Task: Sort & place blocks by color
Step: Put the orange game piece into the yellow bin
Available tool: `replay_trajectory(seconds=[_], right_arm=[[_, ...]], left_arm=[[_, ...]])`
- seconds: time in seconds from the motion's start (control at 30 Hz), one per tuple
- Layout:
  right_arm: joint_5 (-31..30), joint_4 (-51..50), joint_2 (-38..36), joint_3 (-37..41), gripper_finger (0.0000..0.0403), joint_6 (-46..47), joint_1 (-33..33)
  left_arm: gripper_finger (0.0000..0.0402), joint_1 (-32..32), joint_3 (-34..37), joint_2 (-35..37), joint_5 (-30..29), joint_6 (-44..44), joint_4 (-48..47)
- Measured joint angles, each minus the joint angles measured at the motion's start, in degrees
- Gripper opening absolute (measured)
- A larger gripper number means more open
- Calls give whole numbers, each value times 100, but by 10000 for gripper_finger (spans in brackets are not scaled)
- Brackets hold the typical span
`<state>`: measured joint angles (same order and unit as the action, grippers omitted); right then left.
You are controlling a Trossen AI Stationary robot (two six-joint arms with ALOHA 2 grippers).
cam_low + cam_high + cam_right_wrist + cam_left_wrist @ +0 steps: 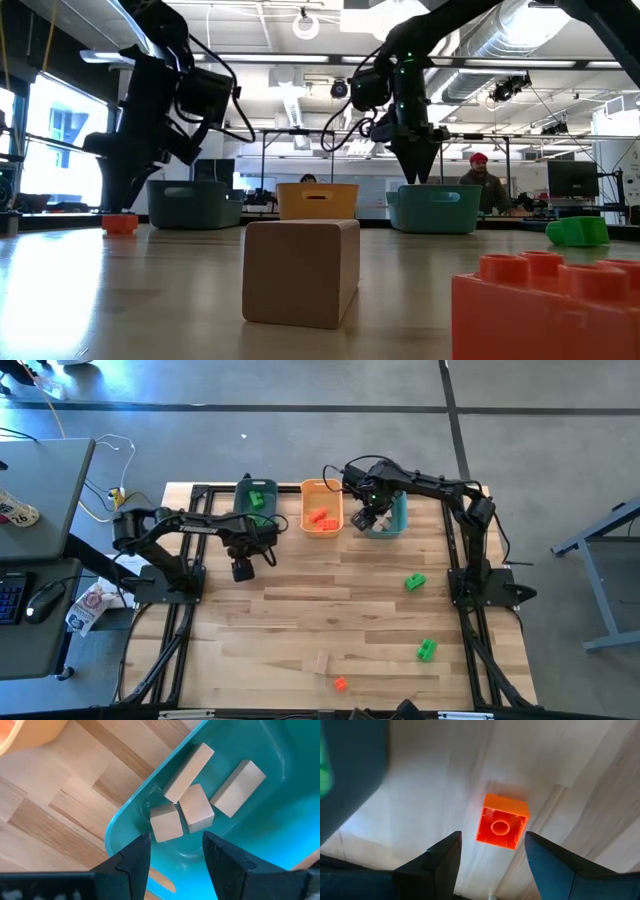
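Observation:
An orange block (501,822) lies on the table with its hollow underside up. My left gripper (492,855) hangs open just above it, pointing down, one finger to each side and neither touching; in the low view the block (120,224) sits under that arm. My right gripper (175,855) stands open with nothing in it over the right teal bin (398,520), where several tan blocks (197,812) lie on the floor. Red blocks (319,517) lie in the orange bin (322,488), and green ones (257,499) in the left teal bin (243,490).
Loose on the table are two green blocks (415,582) (427,650), a tan block (322,662) and an orange block (341,683) near the front edge. The three bins stand in a row at the far edge. A person (482,185) shows in the room behind.

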<state>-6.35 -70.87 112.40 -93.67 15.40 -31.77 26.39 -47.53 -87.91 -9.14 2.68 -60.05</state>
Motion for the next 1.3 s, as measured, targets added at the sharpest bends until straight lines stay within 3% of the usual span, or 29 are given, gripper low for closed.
replay_trajectory(seconds=[0.4, 0.63, 1.03, 1.3], right_arm=[[2, -2, 0, 0, 165, -42, 0], [2, -7, 0, 0, 165, -45, 0], [4, -13, 0, 0, 165, -133, 0], [7, -14, 0, 0, 165, -133, 0]], left_arm=[[202, 19, -2, -805, -255, 42, 277], [200, 22, -7, -836, -207, 227, 364], [121, 22, -6, -779, -185, 205, 375], [117, 17, -7, -770, -276, 180, 359]])
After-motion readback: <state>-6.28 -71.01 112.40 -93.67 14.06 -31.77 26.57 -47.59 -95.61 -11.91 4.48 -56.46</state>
